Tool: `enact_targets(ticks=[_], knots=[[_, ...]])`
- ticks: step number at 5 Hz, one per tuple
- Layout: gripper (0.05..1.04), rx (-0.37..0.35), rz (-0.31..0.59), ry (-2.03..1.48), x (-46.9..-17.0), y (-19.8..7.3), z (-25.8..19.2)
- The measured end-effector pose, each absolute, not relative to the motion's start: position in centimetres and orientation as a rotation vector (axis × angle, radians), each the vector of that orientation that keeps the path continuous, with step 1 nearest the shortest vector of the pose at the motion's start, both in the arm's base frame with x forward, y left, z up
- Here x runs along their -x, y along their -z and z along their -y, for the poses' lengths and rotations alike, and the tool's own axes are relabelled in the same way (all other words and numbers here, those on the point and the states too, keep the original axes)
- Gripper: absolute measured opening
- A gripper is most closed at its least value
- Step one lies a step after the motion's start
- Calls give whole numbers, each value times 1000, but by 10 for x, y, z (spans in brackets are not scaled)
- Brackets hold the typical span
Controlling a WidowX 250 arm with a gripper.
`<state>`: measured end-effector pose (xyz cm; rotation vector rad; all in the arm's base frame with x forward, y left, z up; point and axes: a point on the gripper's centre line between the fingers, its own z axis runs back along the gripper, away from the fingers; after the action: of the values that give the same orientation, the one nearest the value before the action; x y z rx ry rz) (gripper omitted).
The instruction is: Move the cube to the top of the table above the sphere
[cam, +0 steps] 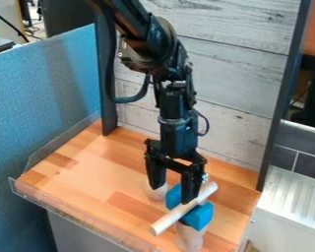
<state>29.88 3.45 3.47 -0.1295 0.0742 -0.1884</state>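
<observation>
Clock face = wooden table (81,172), 12 at the far edge. Blue partition (42,98) at 9 to 10, outside the table. Pale wooden piece (156,193) near centre, just below the gripper's left-hand finger in the view. Black gripper (173,195) just off centre toward 3, pointing down, fingers apart; blue shows in the gap, contact can't be confirmed. Pale rod (168,220) lies across the blue, far end toward 1:30, near end toward 7:30. Blue cube (198,217) at about 4, blue on both sides of the rod; one block or two, can't tell. Second pale piece (190,239) at 5, below the blue. White ribbed panel (295,197) at 3, off the table.
</observation>
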Motion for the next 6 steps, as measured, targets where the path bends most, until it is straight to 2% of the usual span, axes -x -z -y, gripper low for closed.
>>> enact_targets(ticks=[1,4,5,6], knots=[[1001,140,-103,185,-296,-27,-34],[1001,234,-75,112,-313,-61,-59],[1001,196,-67,96,-326,-57,-68],[1001,113,14,82,-346,-44,-67]])
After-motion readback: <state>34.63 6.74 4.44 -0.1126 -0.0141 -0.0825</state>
